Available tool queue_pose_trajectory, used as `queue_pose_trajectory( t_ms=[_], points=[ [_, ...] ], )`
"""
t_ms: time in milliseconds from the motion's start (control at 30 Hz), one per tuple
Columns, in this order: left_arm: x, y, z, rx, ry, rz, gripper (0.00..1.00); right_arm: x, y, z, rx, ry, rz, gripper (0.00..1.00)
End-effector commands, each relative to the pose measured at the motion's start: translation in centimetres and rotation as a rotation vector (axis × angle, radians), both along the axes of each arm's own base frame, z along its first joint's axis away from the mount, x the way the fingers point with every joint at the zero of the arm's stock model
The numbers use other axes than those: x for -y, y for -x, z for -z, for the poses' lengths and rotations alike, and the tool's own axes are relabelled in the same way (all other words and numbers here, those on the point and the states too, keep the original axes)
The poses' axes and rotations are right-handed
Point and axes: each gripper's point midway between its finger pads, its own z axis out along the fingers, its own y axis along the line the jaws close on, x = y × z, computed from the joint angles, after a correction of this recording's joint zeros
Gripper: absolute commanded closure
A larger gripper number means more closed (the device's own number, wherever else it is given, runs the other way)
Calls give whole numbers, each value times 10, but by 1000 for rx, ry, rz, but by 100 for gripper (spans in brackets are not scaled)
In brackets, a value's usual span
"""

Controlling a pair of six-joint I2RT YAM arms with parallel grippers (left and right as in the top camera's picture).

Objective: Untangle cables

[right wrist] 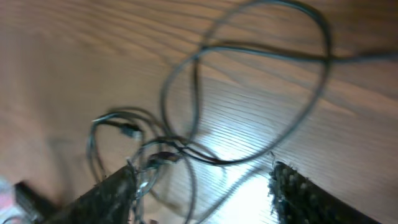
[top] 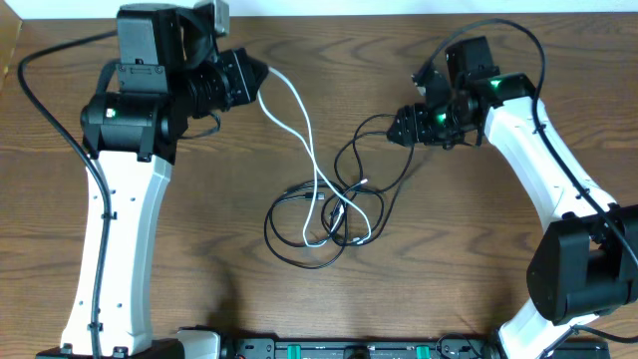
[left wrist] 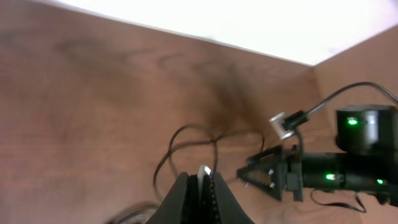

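Observation:
A thin white cord (top: 304, 130) runs from my left gripper (top: 261, 76) down into a knot (top: 334, 214) at mid table, where it crosses loops of a thin black cord (top: 339, 158). In the left wrist view the left gripper (left wrist: 204, 180) is shut on the white cord (left wrist: 204, 170), with a black cord loop (left wrist: 186, 140) beyond it. My right gripper (top: 399, 128) hovers at the upper right of the black loops. In the right wrist view it (right wrist: 202, 190) is open and empty, above the black cord (right wrist: 261, 56) and the knot (right wrist: 158, 155).
A black equipment bar (top: 349, 349) lies along the table's front edge. The table's far edge (left wrist: 186, 34) meets a white wall. The right arm's white link (top: 543, 160) stretches along the right side, the left arm's (top: 115, 229) along the left.

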Motion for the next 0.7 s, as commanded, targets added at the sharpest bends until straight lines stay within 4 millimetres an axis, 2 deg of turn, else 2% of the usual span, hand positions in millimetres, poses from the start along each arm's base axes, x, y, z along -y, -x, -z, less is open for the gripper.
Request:
queue_pose_trajectory(
  t_ms=[0,200,433,667],
  points=[
    [10,4,-32,123,34,79,93,-19,2,-19,50,-121,-117,28],
    [11,4,-91,298,129,35,92,-24,2,-24,73,-149,-156,26],
    [9,21,-159,444,298,-11,92,-24,-1,-25,95,-149,-163,26],
    [7,43,-204,583,354,-6,93,-25,-2,-26,104,-150,-166,26]
  ],
)
